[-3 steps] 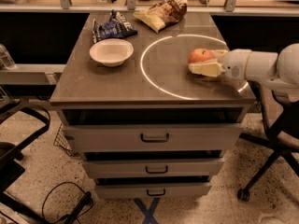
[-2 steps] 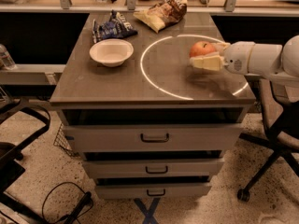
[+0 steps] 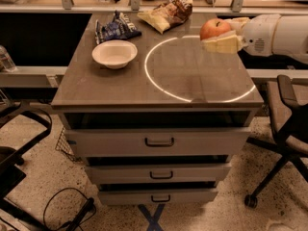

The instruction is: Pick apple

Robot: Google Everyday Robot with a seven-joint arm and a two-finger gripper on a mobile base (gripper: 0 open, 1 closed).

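Your gripper (image 3: 217,34) has risen since a second ago. The apple (image 3: 214,28) sits clamped between its fingers, apparently clear of the table (image 3: 120,85) (so the pick looks essentially done). The fingers are closed only to apple width. Well left of them, the bowl (image 3: 114,53) holds nothing.

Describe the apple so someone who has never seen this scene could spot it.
Start at the grey drawer cabinet with the bright ring on its top. Over its far right corner, the end effector of the white arm is shut on the apple. It is the only round red-orange thing; the white bowl, blue bag and yellow bag sit to its left.
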